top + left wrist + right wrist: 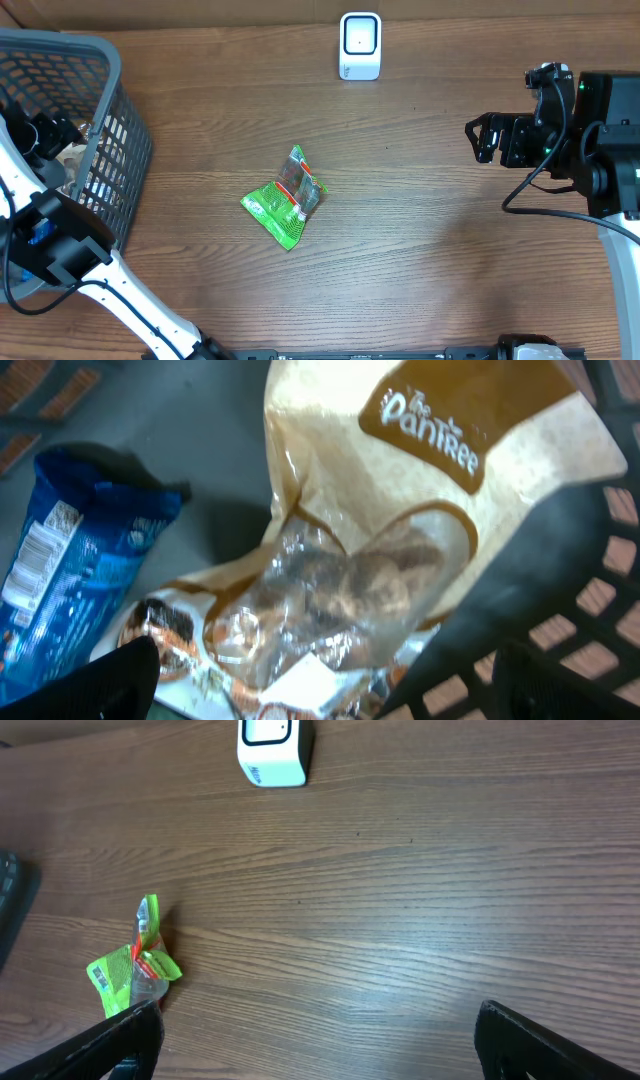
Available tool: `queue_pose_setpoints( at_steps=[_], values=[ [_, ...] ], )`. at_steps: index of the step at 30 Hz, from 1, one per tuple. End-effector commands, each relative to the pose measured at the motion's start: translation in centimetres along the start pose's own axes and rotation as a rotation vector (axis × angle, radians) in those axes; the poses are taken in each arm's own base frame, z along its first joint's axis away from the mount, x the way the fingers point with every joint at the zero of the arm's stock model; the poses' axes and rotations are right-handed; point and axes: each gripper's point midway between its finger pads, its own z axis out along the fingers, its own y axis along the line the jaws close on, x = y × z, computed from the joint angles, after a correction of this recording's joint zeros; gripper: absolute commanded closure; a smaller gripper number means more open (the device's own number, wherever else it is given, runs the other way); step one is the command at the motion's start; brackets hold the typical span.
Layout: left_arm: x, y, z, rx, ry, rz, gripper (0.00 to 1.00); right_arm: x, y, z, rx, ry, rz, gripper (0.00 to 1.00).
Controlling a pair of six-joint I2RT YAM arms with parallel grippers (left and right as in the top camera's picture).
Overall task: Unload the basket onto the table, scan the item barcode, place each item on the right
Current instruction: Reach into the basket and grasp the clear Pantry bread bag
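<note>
My left tool (330,690) hangs spread over the tan bag (400,510) in the basket (110,140) at the left edge of the counter (430,260); my right tool (320,1045) is spread too. I judge the bag's glossy film may slip from a shallow pinch.

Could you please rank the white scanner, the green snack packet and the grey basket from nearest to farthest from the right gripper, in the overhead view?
Measured from the right gripper:
1. The white scanner, at the top centre of the view.
2. The green snack packet, in the middle of the table.
3. The grey basket, on the left arm's side.
</note>
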Motion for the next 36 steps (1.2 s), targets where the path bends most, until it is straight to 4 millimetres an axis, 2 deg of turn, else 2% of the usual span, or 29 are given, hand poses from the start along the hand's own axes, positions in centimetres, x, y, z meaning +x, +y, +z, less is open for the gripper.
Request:
queue_pose_setpoints(
  at_steps=[1,3,9,17,22,23,24,25,26,27,30,32,34,36],
  values=[
    [0.7,-1.3,3.8,0.012,0.092,0.067,0.03,-1.2,0.4,-0.7,-0.009,-0.042,-0.012,0.00],
    [1.3,-1.6,4.9,-0.014,0.129,0.085,0.03,-1.3,0.4,-0.7,-0.010,-0.047,-0.014,0.00],
    [1.9,-1.9,6.7,-0.068,0.169,0.101,0.02,-1.5,0.5,-0.7,-0.010,-0.053,-0.016,0.00],
    [3.0,-1.5,6.2,-0.087,0.209,0.000,0.02,-1.5,0.5,-0.7,-0.010,-0.053,-0.016,0.00],
    [1.5,-1.4,6.5,-0.101,0.148,0.005,0.03,-1.5,0.5,-0.7,-0.010,-0.053,-0.016,0.00],
    [1.2,-1.4,6.6,-0.099,0.134,0.005,0.12,-1.5,0.5,-0.7,-0.010,-0.053,-0.016,0.00],
    [1.1,-1.5,6.6,-0.098,0.130,0.006,0.34,-1.5,0.5,-0.7,-0.010,-0.053,-0.016,0.00],
    [1.2,-1.5,6.6,-0.097,0.133,0.005,0.72,-1.5,0.5,-0.7,-0.010,-0.053,-0.016,0.00],
    [1.3,-1.4,6.5,-0.098,0.137,0.005,0.89,-1.5,0.5,-0.7,-0.010,-0.053,-0.016,0.00],
    [1.5,-1.4,6.5,-0.099,0.144,0.004,0.96,-1.5,0.5,-0.7,-0.010,-0.053,-0.016,0.00],
    [1.9,-1.4,6.2,-0.102,0.160,-0.014,0.96,-1.6,0.5,-0.7,-0.010,-0.058,-0.018,0.00],
    [2.1,-1.6,5.3,-0.091,0.158,-0.020,0.96,-1.7,0.5,-0.7,-0.010,-0.063,-0.019,0.00],
    [1.7,-2.2,3.0,-0.060,0.123,-0.020,0.96,-1.7,0.5,-0.7,-0.010,-0.064,-0.019,0.00],
    [1.2,-2.7,-0.5,-0.037,0.051,-0.017,0.96,-1.7,0.5,-0.7,-0.011,-0.063,-0.019,0.00]
  ],
)
